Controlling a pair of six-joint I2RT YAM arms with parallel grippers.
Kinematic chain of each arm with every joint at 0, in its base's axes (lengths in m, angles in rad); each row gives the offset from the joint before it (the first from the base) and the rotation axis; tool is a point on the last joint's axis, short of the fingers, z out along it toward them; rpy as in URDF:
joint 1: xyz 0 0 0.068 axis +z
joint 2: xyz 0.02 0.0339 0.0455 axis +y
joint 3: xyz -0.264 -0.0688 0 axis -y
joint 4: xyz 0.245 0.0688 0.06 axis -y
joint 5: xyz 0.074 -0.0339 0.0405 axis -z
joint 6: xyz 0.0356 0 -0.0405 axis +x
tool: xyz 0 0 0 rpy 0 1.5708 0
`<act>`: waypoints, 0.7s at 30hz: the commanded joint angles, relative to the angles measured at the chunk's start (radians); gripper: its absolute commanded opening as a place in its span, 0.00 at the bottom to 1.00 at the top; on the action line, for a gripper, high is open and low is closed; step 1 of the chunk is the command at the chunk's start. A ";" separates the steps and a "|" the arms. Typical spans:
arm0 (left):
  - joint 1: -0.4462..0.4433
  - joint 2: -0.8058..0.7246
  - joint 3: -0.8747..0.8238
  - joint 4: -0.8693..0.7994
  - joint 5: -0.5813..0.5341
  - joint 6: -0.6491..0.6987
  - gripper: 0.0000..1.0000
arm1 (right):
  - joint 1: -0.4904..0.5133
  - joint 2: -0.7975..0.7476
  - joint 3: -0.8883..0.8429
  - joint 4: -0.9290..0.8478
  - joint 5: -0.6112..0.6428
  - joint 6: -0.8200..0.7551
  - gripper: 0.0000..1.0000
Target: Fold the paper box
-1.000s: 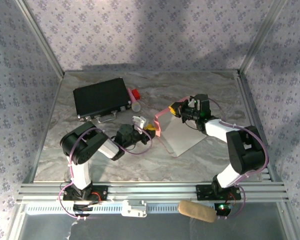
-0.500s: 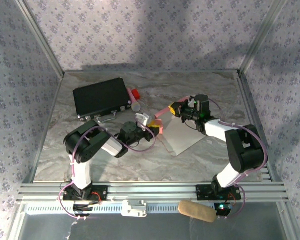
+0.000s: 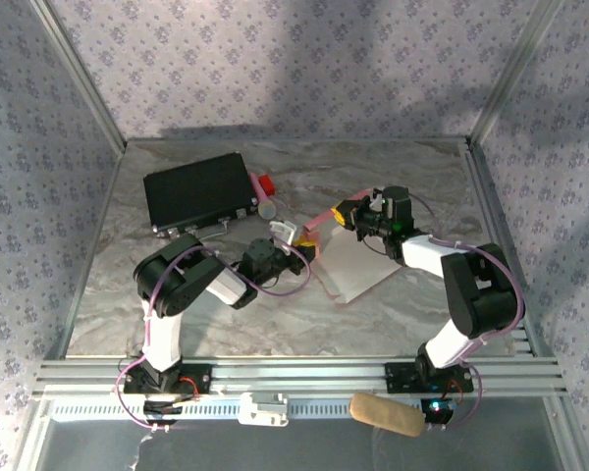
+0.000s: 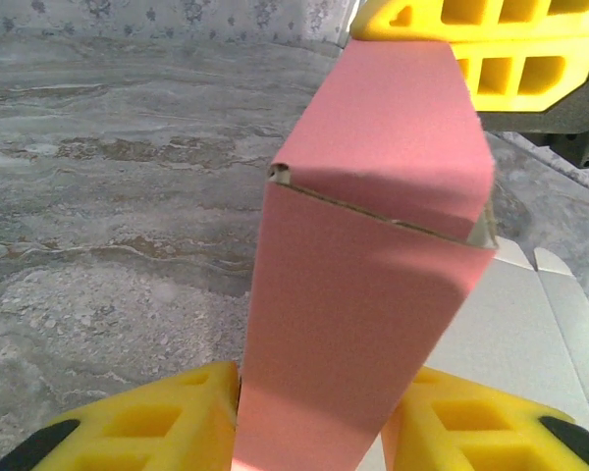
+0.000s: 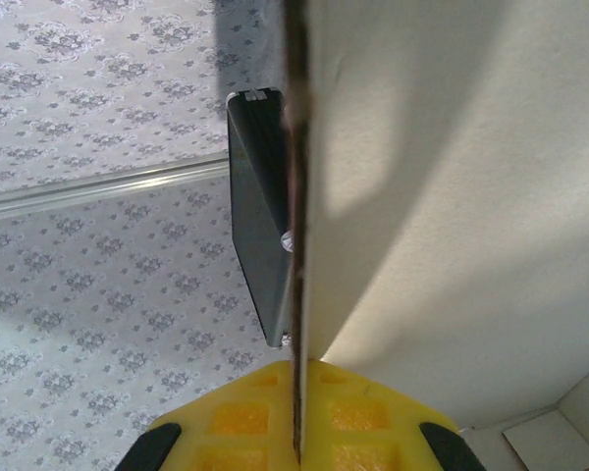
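1. The left end effector (image 4: 314, 432) is narrowed onto a pink strip of the paper box (image 4: 373, 294). One yellow finger (image 4: 147, 422) stands at each long edge of the strip, so I judge this a grip across its width.
2. The right end effector (image 5: 294, 432) is fully closed, pinching a panel of the box (image 5: 422, 196) that shows edge-on between its yellow pads.
3. From the left wrist, the strip's long axis runs straight away from the left end effector to the right end effector (image 4: 491, 49) at its far end. There is a crease partway along.
4. The coming fold turns on this: the box lies between the two end effectors (image 3: 296, 242) (image 3: 346, 213). Both hold it, so neither arm is nearer. The raised pink part spans the gap between them.
5. The box's pale inner sheet (image 3: 358, 267) lies flat on the counter (image 3: 393, 172), to the right of the black case (image 3: 198, 191) and nearer the arm bases than it. It is apart from the case.
6. The left end effector is the one closer to the black case, and the right is farther to the case's right.
7. No brand, label or writing can be read on the box's pink or pale faces, nor on the case.
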 commanded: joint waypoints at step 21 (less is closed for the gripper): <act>-0.126 0.022 0.128 -0.124 -0.378 0.026 0.04 | 0.034 0.013 -0.053 0.041 0.043 0.032 0.00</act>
